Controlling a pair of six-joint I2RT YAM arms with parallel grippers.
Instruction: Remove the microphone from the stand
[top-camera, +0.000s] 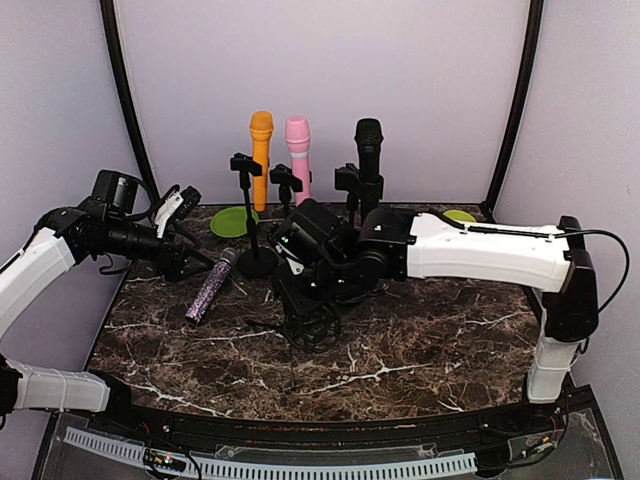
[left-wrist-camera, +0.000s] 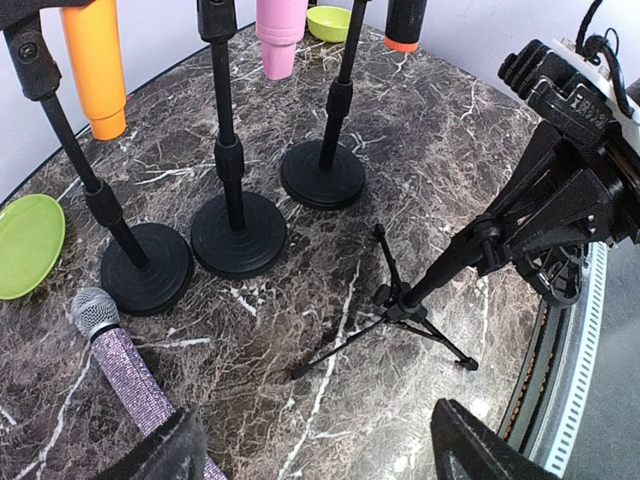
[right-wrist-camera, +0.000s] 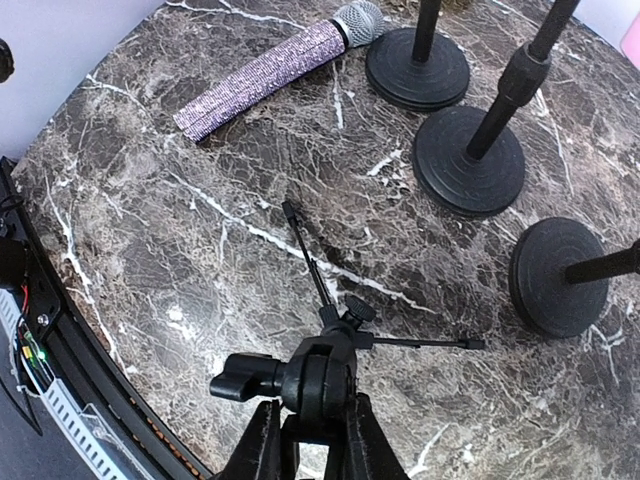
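Observation:
A purple glitter microphone (top-camera: 212, 285) lies flat on the marble table, apart from any stand; it also shows in the left wrist view (left-wrist-camera: 125, 365) and the right wrist view (right-wrist-camera: 270, 70). A small black tripod stand (top-camera: 311, 322) stands mid-table with an empty head (right-wrist-camera: 320, 375). My right gripper (right-wrist-camera: 310, 445) is shut on the head of the tripod stand, its fingers (right-wrist-camera: 260, 440) on either side. My left gripper (left-wrist-camera: 315, 470) is open and empty, hovering well above the table near the microphone.
Three round-base stands (left-wrist-camera: 238, 232) at the back hold an orange (top-camera: 261, 150), a pink (top-camera: 298, 150) and a black microphone (top-camera: 369, 150). A green plate (top-camera: 233, 221) lies back left, another green dish (top-camera: 459, 215) back right. The right arm (top-camera: 480, 250) spans the table's right half.

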